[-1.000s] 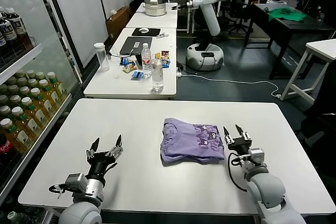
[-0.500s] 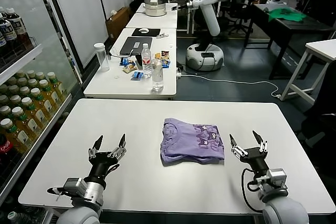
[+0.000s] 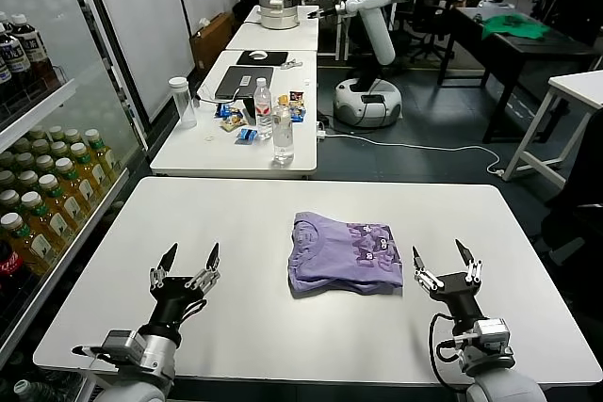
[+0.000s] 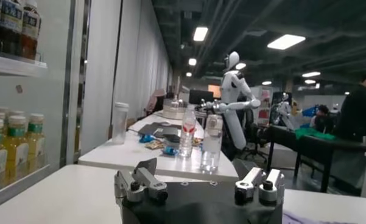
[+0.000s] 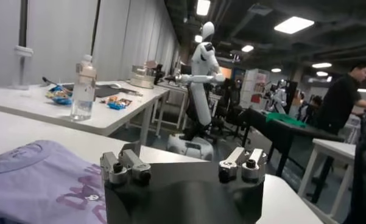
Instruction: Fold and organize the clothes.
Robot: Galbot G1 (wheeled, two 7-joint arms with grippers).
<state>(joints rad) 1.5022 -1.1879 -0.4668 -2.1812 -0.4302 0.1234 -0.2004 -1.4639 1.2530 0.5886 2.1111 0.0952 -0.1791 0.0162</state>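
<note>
The lavender T-shirt [image 3: 345,252] lies folded into a compact rectangle near the middle of the white table [image 3: 245,223], its darker purple print with small white figures facing up. In the right wrist view the same T-shirt [image 5: 36,179] fills the low corner. My right gripper [image 3: 443,253] stands open at the table's front, just right of the shirt and apart from it, holding nothing. At the front left my left gripper [image 3: 189,255] is open too, empty and well clear of the shirt. Both point level and away from me.
Behind my table stands a second white table [image 3: 236,143] with water bottles [image 3: 282,135], a clear cup [image 3: 182,101], a laptop and snacks. Drink shelves [image 3: 42,185] line the left side. A white robot [image 3: 372,7] and a dark table with a green garment [image 3: 513,27] are farther back.
My right gripper let go beside the shirt, opened and drew back toward the front edge. The left gripper shifted slightly left and nearer. The shirt has not moved.
</note>
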